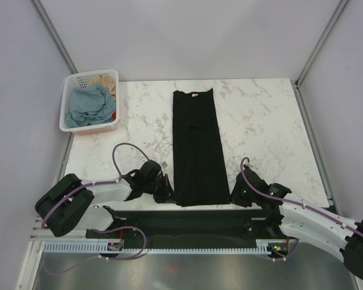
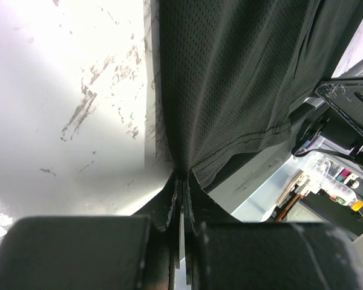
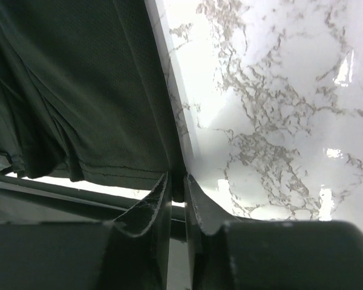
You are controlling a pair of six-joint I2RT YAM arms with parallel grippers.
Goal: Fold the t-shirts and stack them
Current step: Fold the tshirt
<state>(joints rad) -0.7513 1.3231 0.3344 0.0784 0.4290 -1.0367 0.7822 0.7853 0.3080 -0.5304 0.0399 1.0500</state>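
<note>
Black fine-mesh knit, the black t-shirt (image 1: 196, 151) lies in a long narrow strip on the marble tabletop (image 1: 260, 127), right of the white slotted basket (image 1: 91, 127), its long axis running away from the arms. At its near hem the left claw (image 1: 164, 192) pinches the basket-side corner and the right claw (image 1: 237, 196) the other.

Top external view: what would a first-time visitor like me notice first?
A long black t-shirt, folded into a narrow strip, lies down the middle of the marble table. At its near hem the left fingers and right fingers each pinch a corner. At the far left corner, a white basket holds a crumpled blue shirt and a tan shirt.
</note>
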